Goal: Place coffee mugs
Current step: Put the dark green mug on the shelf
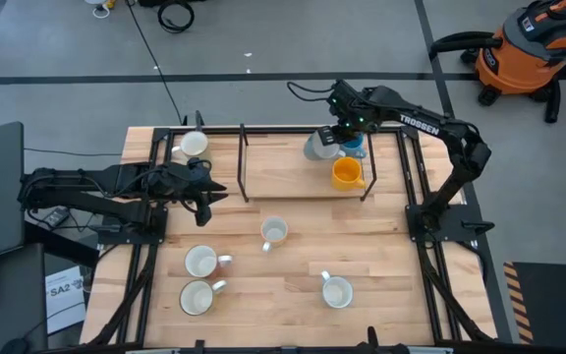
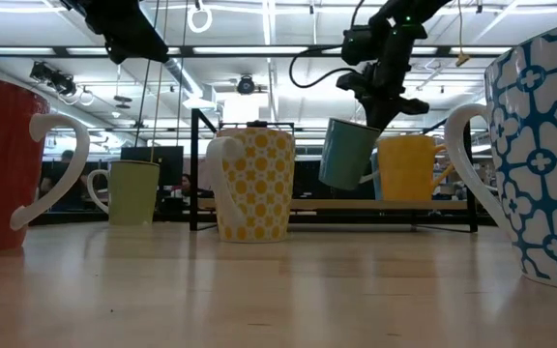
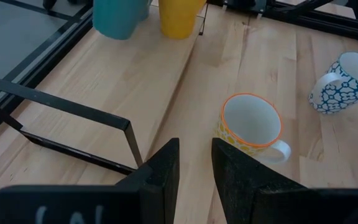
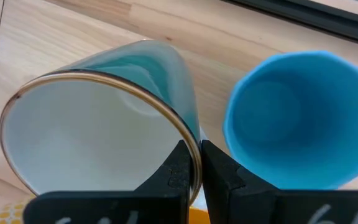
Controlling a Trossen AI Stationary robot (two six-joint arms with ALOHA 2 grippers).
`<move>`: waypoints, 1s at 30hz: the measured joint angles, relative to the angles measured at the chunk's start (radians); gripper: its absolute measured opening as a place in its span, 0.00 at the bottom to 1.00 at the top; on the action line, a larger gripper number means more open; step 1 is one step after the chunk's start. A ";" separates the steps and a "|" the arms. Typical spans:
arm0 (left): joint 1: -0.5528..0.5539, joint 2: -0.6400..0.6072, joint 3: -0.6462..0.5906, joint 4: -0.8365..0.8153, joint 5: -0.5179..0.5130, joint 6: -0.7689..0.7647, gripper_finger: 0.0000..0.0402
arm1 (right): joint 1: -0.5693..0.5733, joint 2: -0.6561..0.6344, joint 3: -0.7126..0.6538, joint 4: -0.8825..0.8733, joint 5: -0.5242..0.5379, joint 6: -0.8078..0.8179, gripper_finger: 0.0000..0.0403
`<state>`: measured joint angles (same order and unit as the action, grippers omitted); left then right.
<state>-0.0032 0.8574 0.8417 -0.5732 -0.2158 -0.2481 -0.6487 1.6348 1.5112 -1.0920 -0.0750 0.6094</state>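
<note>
My right gripper (image 1: 334,138) hangs over the far shelf (image 1: 283,172), shut on a teal coffee mug (image 2: 348,153) that is white inside. Next to it a bright blue mug (image 4: 300,118) and an orange-yellow mug (image 1: 347,174) stand upright on the shelf. My left gripper (image 3: 195,152) waits open above the table's left side, with nothing between its fingers. Ahead of it a yellow-patterned mug (image 3: 250,124) stands upright on the table. My right gripper pinches the teal mug's wall at its rim (image 4: 188,140), one finger inside the mug and one outside. The fingers come steeply from above. The mug hangs tilted below them, its mouth up, clear of the shelf.
A black bar frame (image 1: 242,162) stands around the shelf. Several more mugs stand on the table: a light green one (image 1: 194,145) at the far left, two (image 1: 201,262) (image 1: 197,297) at the near left, a blue-patterned one (image 1: 337,291) at the near right.
</note>
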 joint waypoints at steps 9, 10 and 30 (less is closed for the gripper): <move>0.000 0.000 0.000 0.000 0.000 0.000 0.25 | -0.001 0.000 0.000 -0.007 0.004 0.000 0.09; 0.000 0.000 0.000 0.001 0.000 0.000 0.25 | -0.001 0.000 0.000 -0.007 0.004 0.000 0.09; 0.000 0.000 0.000 0.001 0.000 0.000 0.25 | -0.002 0.000 -0.013 0.027 0.007 0.044 0.09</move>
<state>-0.0032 0.8574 0.8417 -0.5724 -0.2157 -0.2478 -0.6502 1.6344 1.4981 -1.0649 -0.0680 0.6532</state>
